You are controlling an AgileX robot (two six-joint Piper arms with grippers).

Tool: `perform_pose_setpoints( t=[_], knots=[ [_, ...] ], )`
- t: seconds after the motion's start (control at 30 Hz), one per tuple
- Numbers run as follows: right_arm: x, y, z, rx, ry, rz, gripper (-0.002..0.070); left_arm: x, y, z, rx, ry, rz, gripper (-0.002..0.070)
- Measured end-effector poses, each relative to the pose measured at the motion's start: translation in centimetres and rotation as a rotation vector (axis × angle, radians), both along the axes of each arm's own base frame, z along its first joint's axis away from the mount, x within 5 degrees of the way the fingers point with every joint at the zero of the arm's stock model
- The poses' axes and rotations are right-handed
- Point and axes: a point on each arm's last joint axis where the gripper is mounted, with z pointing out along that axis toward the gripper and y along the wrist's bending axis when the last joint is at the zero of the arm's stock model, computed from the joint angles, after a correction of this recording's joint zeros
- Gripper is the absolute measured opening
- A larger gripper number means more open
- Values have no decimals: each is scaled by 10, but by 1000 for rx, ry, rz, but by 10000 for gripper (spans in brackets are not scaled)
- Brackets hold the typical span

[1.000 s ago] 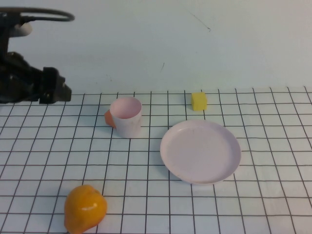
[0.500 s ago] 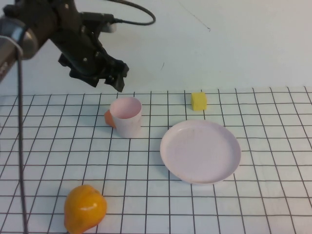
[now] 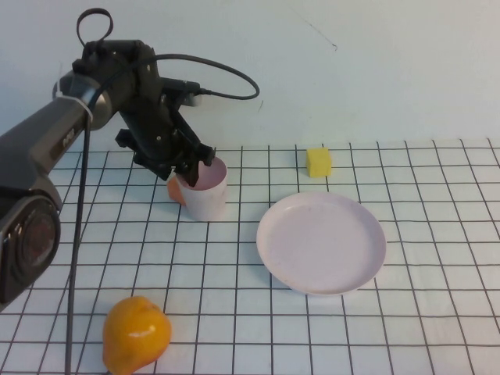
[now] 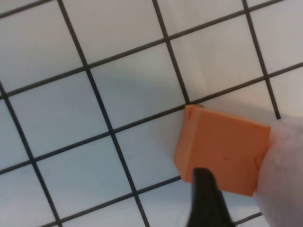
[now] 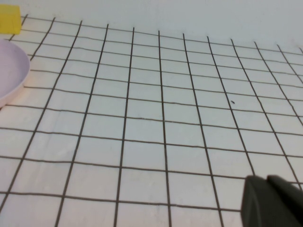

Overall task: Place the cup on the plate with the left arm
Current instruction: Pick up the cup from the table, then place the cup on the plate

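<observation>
on the gridded table, high view: item one, the cup, pale pink, upright, mouth up, nothing visible inside it. item two, the plate, pale pink, flat on the cloth to the right of the cup and well apart from it, nothing on it. item three, an orange block, touching the cup's left side, mostly hidden behind it. item four, a yellow cube, just beyond the plate's far rim. item five, an orange pepper, near the front edge, well apart from the rest. my left gripper is down at the cup's far-left rim; i cannot tell from here how wide my fingers stand or whether they touch the cup.

left wrist view: orange block on the grid, the cup's pale wall against it, one of my dark fingertips over the block's near edge. fingers' spacing not shown; nothing seen clamped.

right wrist view: plate rim and yellow cube at the far side; my right gripper well above bare grid, one dark tip showing, its spacing i cannot tell.
</observation>
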Motion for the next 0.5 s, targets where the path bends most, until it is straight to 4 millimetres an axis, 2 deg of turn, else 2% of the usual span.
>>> perform_pose_setpoints(
  t=[0.07, 0.13, 0.17, 0.27, 0.37, 0.5],
  knots=[
    [0, 0, 0, 0, 0, 0, -2, 1, 0, -6, 4, 8, -7, 302],
    [0, 0, 0, 0, 0, 0, -2, 2, -1, -8, 1, 7, -16, 146],
    [0, 0, 0, 0, 0, 0, -2, 2, -2, -8, -4, 5, -24, 98],
    [0, 0, 0, 0, 0, 0, -2, 1, -6, -6, -45, 5, -61, 36],
    [0, 0, 0, 0, 0, 0, -2, -3, -13, 1, -133, 17, -94, 19],
    [0, 0, 0, 0, 0, 0, -2, -12, -35, 21, -276, 14, -137, 17]
  ],
)
